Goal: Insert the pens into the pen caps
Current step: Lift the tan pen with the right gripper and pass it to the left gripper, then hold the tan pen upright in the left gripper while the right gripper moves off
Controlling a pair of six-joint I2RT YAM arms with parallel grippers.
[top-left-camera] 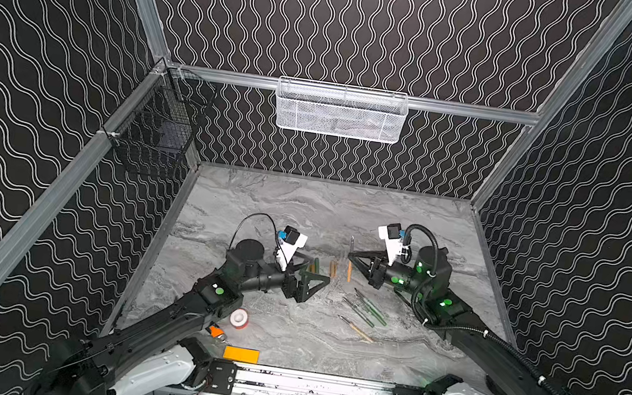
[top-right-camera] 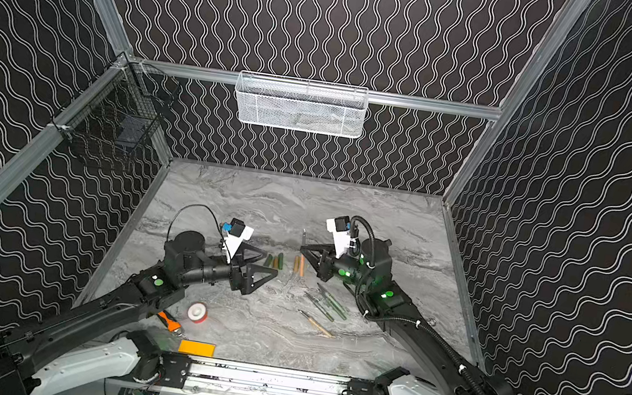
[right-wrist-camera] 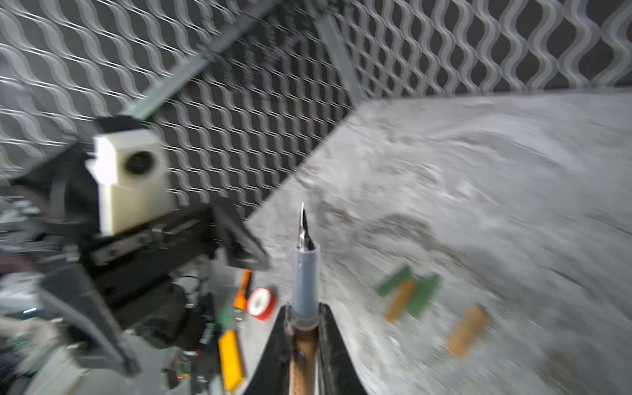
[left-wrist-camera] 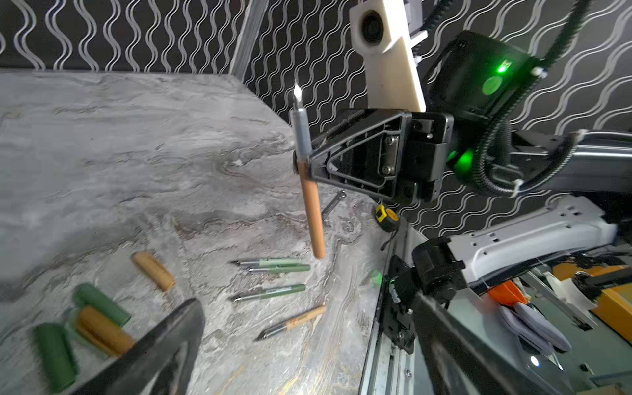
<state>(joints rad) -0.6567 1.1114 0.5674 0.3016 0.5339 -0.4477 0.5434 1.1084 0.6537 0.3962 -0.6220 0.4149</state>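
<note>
Nib skyward, a tan pen hangs above the table, pinched at its collar by the right gripper, jaws closed on it; the left gripper gapes wide and empty over the pen caps. Best move now, likely: bring the open left gripper to the pen's barrel, close on it, then let the right gripper release.

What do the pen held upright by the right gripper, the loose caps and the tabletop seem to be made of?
Pen: probably plastic; matte tan barrel, smooth grey grip section, and a tip that glints like metal. Caps: likely matte plastic, with flat, even green or tan colour. Tabletop: grey veined marble look, slight sheen; real stone or printed laminate cannot be told.
</note>
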